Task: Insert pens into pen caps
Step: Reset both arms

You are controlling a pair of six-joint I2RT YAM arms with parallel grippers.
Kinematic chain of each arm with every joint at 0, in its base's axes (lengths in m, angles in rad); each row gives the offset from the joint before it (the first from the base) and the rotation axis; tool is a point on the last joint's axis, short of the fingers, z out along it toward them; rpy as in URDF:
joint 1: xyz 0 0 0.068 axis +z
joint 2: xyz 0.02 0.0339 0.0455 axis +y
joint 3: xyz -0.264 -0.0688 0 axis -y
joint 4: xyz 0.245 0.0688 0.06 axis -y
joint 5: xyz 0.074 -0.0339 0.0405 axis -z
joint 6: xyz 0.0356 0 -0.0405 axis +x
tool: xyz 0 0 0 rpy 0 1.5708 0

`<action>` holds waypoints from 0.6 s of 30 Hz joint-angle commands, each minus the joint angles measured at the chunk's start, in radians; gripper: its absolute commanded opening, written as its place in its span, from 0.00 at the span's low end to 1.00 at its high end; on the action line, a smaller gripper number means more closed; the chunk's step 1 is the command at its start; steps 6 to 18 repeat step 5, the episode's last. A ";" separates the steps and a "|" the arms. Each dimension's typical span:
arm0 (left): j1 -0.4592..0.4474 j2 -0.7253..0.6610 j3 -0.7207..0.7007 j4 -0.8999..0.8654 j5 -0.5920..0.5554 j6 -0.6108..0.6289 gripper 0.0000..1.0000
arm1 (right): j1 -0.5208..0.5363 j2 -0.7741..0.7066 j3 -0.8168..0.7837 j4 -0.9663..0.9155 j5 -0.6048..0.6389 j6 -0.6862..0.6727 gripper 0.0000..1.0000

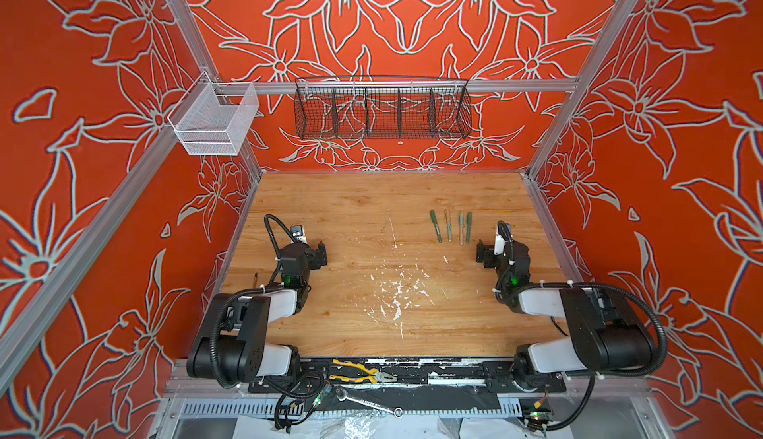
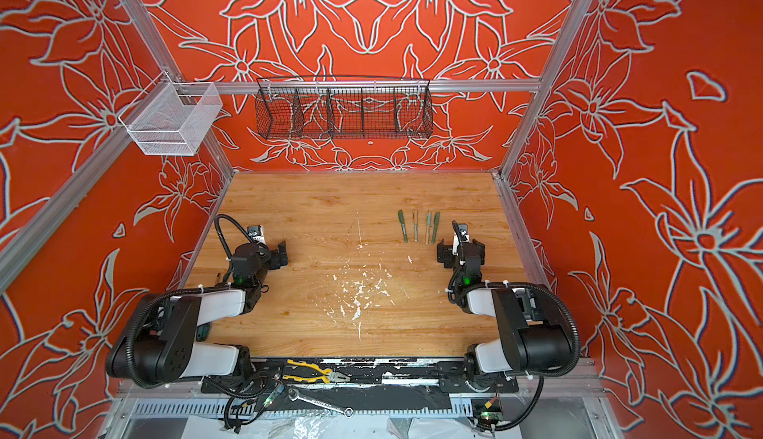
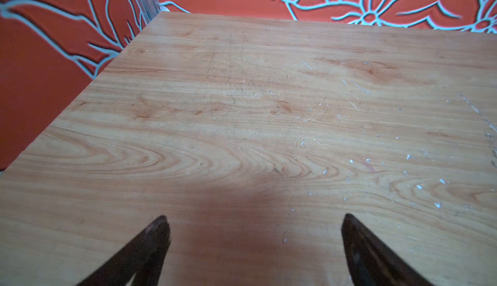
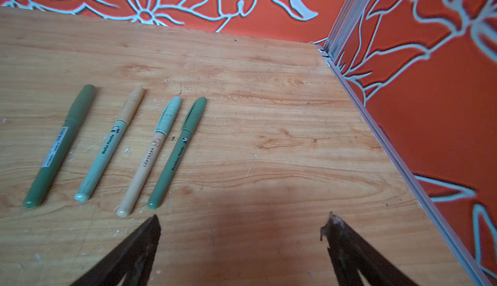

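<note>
**Both hands wide open, empty**

L hand [image 3: 254, 217] spread wide over table [image 3: 242, 109], gripping nothing. R hand [image 4: 243, 217] same; four pens [image 4: 105, 152] w/ caps [image 4: 131, 105] on lie in a row, left-centre of frame, clear of its tips.

The wood-grain tabletop [image 4: 269, 150] is showing white scuffs; the pens [image 4: 107, 147] are looking smooth and matt; the basket [image 1: 382, 112] is showing black wire.

Orange flower-patterned walls [image 1: 413, 11], aluminium frame rails [image 1: 371, 85], scuffed wooden tabletop [image 1: 351, 209].
</note>
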 commanded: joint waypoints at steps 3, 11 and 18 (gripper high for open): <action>-0.004 0.007 0.002 0.032 0.026 0.012 0.97 | -0.005 -0.013 0.003 -0.002 -0.025 0.007 0.97; -0.004 0.003 -0.003 0.035 0.026 0.012 0.97 | -0.004 0.004 -0.007 0.043 -0.025 0.007 0.97; -0.004 0.003 -0.003 0.035 0.026 0.012 0.97 | -0.004 0.004 -0.007 0.043 -0.025 0.007 0.97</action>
